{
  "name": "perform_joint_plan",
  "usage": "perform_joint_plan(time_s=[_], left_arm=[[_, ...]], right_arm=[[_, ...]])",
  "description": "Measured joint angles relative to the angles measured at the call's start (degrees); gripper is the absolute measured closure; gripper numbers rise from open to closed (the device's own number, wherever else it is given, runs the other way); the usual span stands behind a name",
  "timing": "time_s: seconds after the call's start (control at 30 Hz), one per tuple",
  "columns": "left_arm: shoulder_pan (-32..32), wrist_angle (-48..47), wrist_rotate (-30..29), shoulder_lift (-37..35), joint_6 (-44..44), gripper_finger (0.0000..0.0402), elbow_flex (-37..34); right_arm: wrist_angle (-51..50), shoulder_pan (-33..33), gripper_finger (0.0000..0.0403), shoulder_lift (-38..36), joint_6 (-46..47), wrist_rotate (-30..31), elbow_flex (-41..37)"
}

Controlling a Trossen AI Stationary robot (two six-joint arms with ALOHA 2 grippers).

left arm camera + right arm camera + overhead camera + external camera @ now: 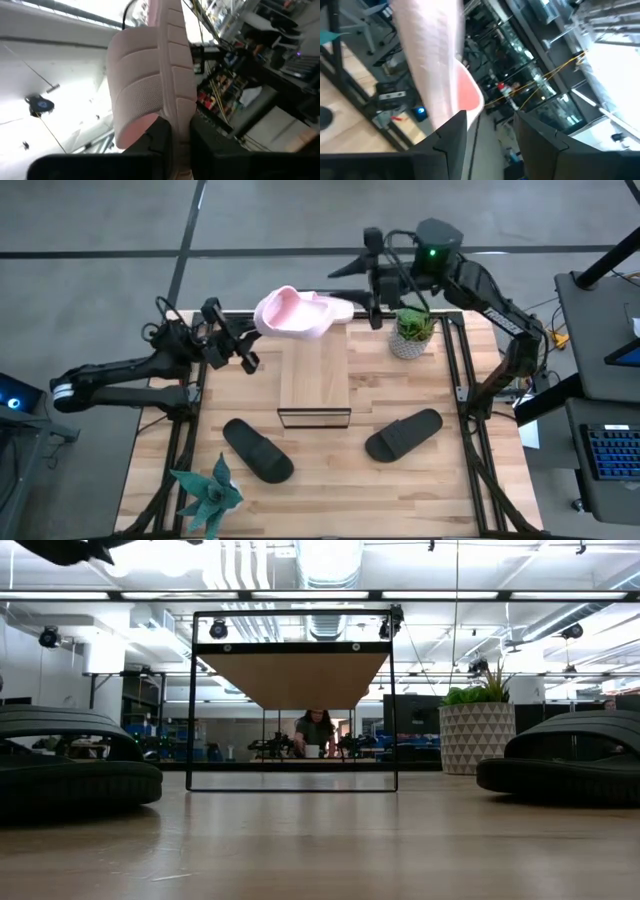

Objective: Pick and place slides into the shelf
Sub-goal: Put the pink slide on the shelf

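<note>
High view, from above the table: a pale pink foam slide sandal (292,313) hangs in the air over the far end of the small rack with a light wooden plank top and thin black metal frame (314,377), held between both arms. The left gripper (243,352) reaches in from the left, and the left wrist view shows its fingers (159,142) clamped across the sole edge just below the wide ribbed strap. The right gripper (372,298) comes from the far right; the right wrist view shows its fingers (451,136) standing apart, one beside the sandal's edge, so it appears released rather than gripping.

The sandal looks light, soft and slightly springy, with a matte surface unlikely to slip; the firm sole rim seems a better hold than the flexible strap. Two matte black slide sandals lie on the wooden tabletop, one (257,450) near left of the rack, the other (403,435) near right. Beside the right arm stands a potted green plant (411,332).
</note>
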Motion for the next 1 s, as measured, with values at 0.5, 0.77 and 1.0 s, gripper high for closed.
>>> perform_joint_plan(time_s=[0.5,0.77,1.0], left_arm=[[0.0,-24.0,-5.7,-3.6,1.5,0.0379,0.1],[0.0,-24.0,-6.0,1.9,4.1,0.0379,1.5],[0.0,-24.2,-6.0,5.3,4.2,0.0379,2.3]], right_arm=[[-11.1,3.0,0.0244,-1.1,1.4,4.0,-0.2],[-15.5,6.6,0.0211,4.5,-6.1,20.8,-0.5],[-17.4,6.9,0.0210,6.4,-7.2,23.0,1.1]])
